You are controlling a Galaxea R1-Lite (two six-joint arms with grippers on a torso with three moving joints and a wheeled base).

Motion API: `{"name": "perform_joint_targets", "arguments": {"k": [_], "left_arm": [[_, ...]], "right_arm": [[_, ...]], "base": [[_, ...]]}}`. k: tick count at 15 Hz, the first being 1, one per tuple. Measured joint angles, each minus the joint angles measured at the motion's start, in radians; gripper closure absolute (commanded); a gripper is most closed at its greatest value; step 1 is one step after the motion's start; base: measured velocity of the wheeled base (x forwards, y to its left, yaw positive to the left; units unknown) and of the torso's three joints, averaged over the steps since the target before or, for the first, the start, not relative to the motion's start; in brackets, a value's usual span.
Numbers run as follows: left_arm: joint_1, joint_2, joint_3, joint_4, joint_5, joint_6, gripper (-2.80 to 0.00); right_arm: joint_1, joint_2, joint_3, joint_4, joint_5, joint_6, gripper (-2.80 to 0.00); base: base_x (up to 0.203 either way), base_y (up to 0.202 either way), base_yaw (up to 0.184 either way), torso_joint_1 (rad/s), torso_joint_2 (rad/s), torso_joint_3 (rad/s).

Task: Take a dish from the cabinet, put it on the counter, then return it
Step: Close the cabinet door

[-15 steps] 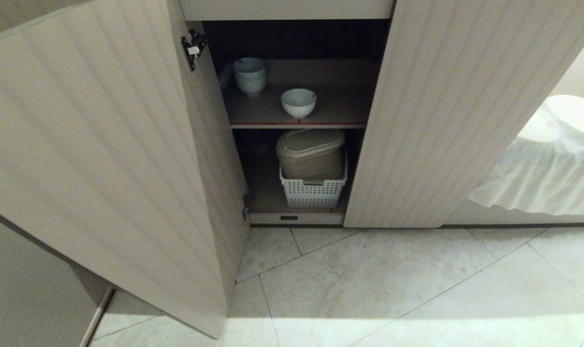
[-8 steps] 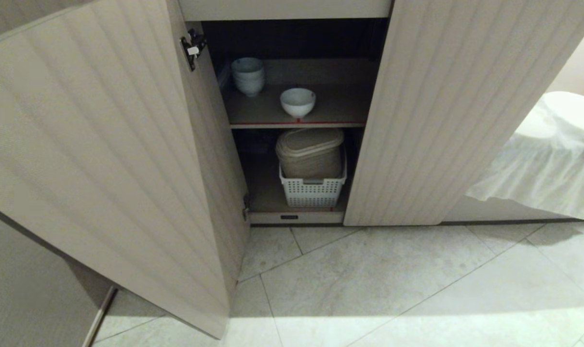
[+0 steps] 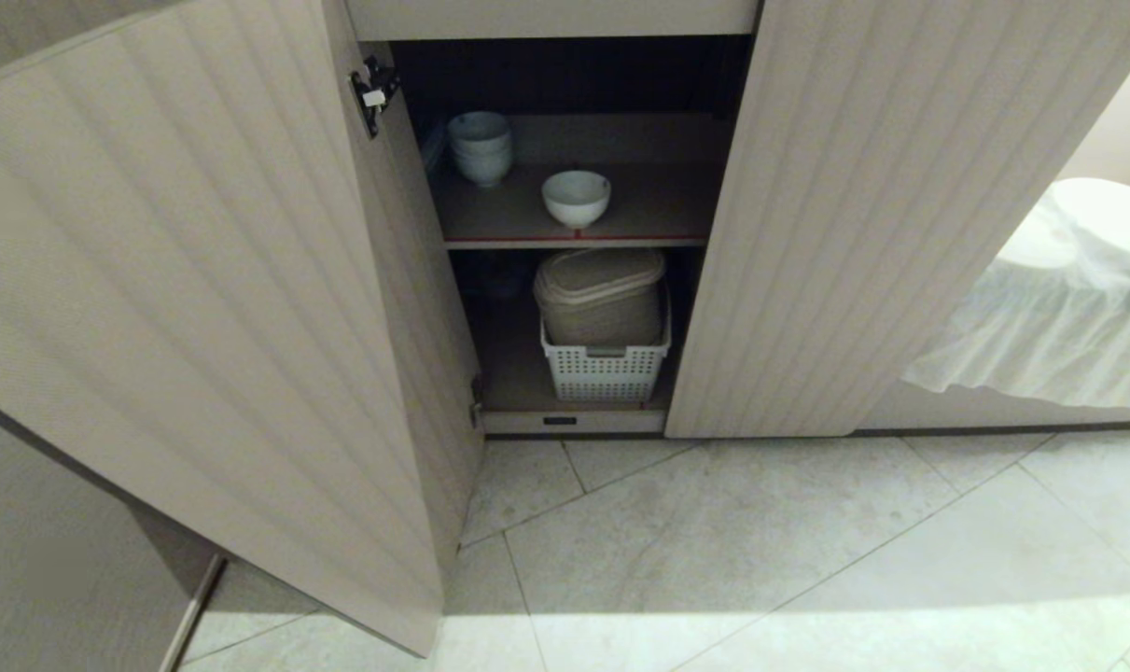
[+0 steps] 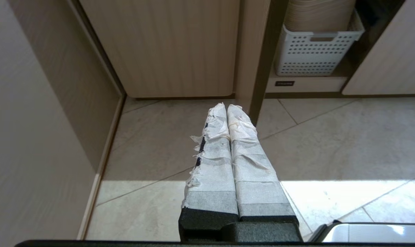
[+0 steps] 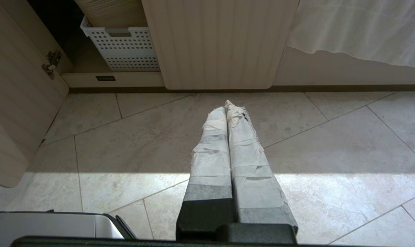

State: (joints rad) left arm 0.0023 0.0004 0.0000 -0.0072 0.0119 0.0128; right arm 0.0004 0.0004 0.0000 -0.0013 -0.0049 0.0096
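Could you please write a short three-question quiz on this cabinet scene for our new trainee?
1. True or false: the dish sits on the counter.
2. What holds the beige stack on the bottom shelf? A) a white basket B) a black tray C) a bag
3. Fill in: both cabinet doors stand ____.

Key
1. False: it sits alone on the upper shelf, apart from the bowl stack.
2. A
3. Open. The left tool and the right tool are shut and empty over the floor.

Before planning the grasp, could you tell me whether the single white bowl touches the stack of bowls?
Apart: the head view shows bare shelf between the dish and the stack of bowls.
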Motion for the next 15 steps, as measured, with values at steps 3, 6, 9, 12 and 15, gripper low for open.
{"name": "perform_joint_targets", "arguments": {"k": [3,6,9,12,15], "left_arm": [[0.0,0.0,-0.001,0.0,-0.003,0.019,0.0],[0.0,0.0,-0.002,0.0,-0.012,0.076,0.0],[0.0,0.0,-0.002,0.0,-0.021,0.115,0.0],[0.0,0.0,-0.007,-0.005,-0.03,0.114,0.0],[0.0,0.007,-0.083,0.004,-0.113,0.11,0.0]], "right_arm": [[0.0,0.0,0.0,0.0,0.0,0.001,0.0],[0.0,0.0,0.0,0.0,0.0,0.001,0.0],[0.0,0.0,0.0,0.0,0.0,0.001,0.0],[0.0,0.0,0.0,0.0,0.0,0.001,0.0],[0.0,0.0,0.0,0.0,-0.001,0.0,0.0]], "base": [[0.0,0.0,0.0,0.0,0.0,0.0],[0.0,0.0,0.0,0.0,0.0,0.0],[0.0,0.0,0.0,0.0,0.0,0.0],[0.0,0.0,0.0,0.0,0.0,0.0],[0.0,0.0,0.0,0.0,0.0,0.0]]}}
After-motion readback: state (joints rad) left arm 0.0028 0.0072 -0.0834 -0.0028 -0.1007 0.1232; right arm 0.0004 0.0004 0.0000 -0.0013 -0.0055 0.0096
